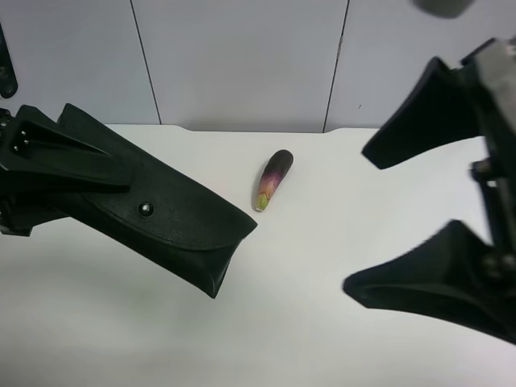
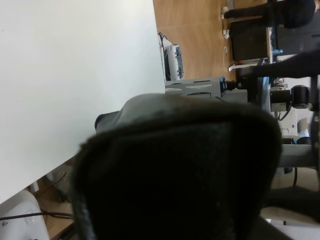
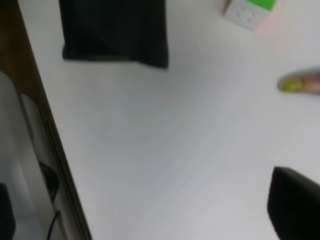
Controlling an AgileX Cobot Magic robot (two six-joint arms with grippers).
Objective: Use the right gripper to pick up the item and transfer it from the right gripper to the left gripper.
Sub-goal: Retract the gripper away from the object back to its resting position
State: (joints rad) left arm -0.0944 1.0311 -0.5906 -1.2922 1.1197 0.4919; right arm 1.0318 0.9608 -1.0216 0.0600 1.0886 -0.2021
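Observation:
The black soft case is held off the white table by the arm at the exterior high view's left. That is my left gripper, shut on the case's near end. The case fills the lower middle of the left wrist view, its flap end hanging free. My right gripper is open and empty at that view's right, apart from the case. In the right wrist view both fingers show, and the case's end lies well beyond them.
A purple eggplant toy lies on the table between the arms and also shows in the right wrist view. A multicoloured cube sits beyond it. The table's edge drops to the floor.

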